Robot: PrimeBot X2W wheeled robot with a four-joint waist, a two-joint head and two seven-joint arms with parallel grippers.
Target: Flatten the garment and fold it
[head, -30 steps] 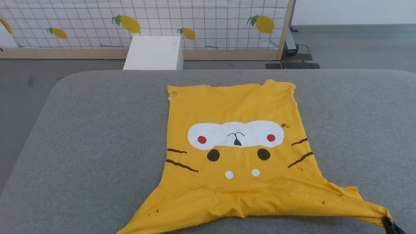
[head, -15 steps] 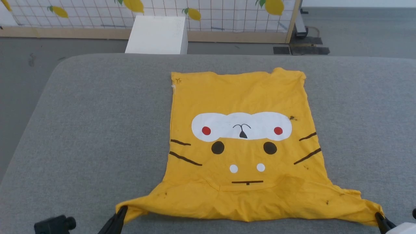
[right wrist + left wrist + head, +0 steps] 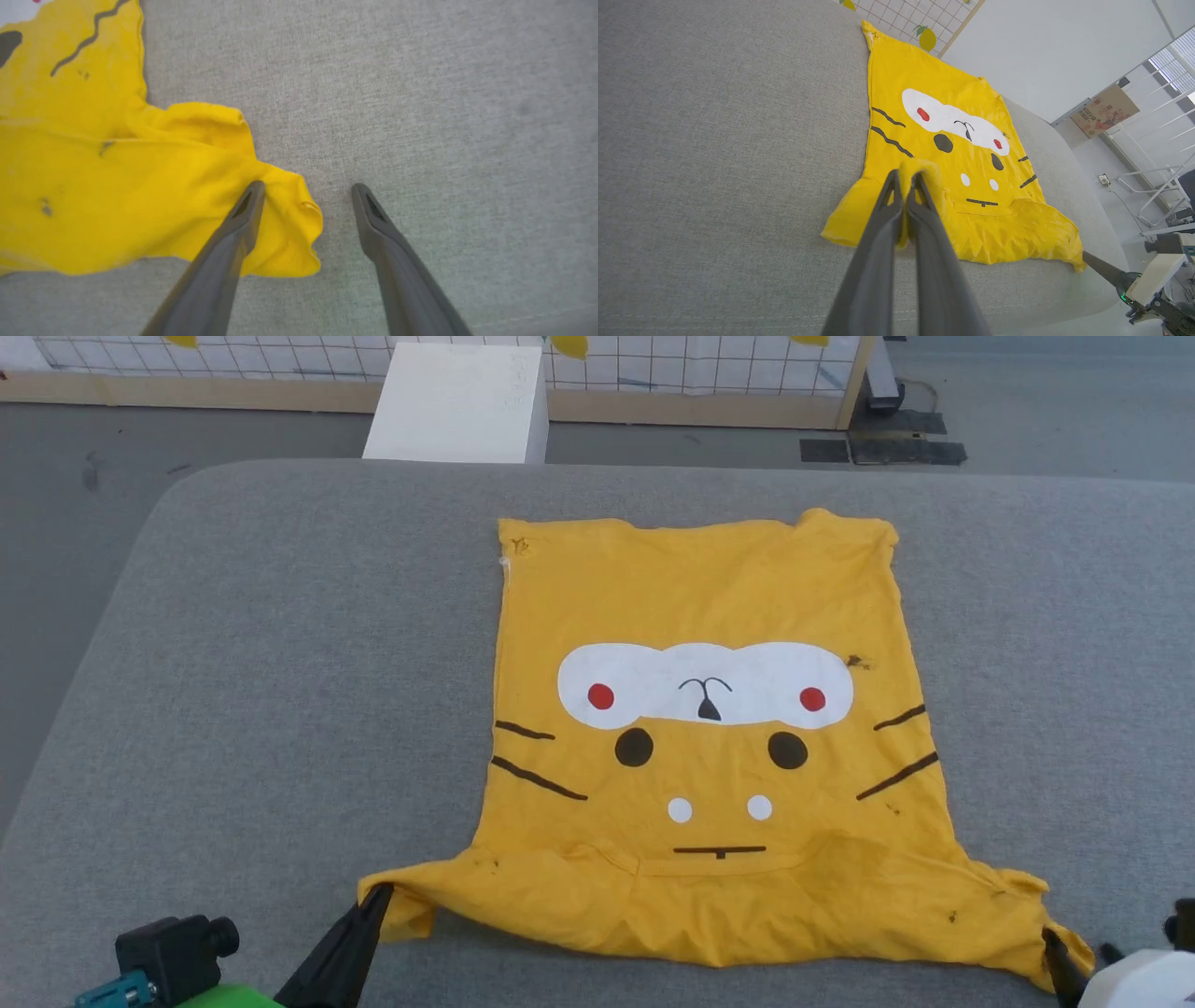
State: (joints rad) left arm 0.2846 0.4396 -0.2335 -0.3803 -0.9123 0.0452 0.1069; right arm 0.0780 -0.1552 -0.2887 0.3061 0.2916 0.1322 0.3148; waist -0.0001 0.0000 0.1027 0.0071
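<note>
1. The left gripper (image 3: 905, 179) is raised above the grey padded surface (image 3: 280, 663), its fingers clamping the left sleeve of the garment (image 3: 700, 616), which is lying print-up.
2. The right wrist view is showing the right gripper (image 3: 308, 191) with fingers spread, one over the right sleeve tip.

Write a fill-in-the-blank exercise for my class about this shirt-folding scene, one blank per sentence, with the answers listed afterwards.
1. The left gripper is ____ on one sleeve of the garment.
2. The right gripper stands ____ at the other sleeve.
3. The garment lies spread on a padded surface whose colour is ____.
4. The printed patch holding the red dots is ____.

Missing words: shut; open; grey; white
</note>
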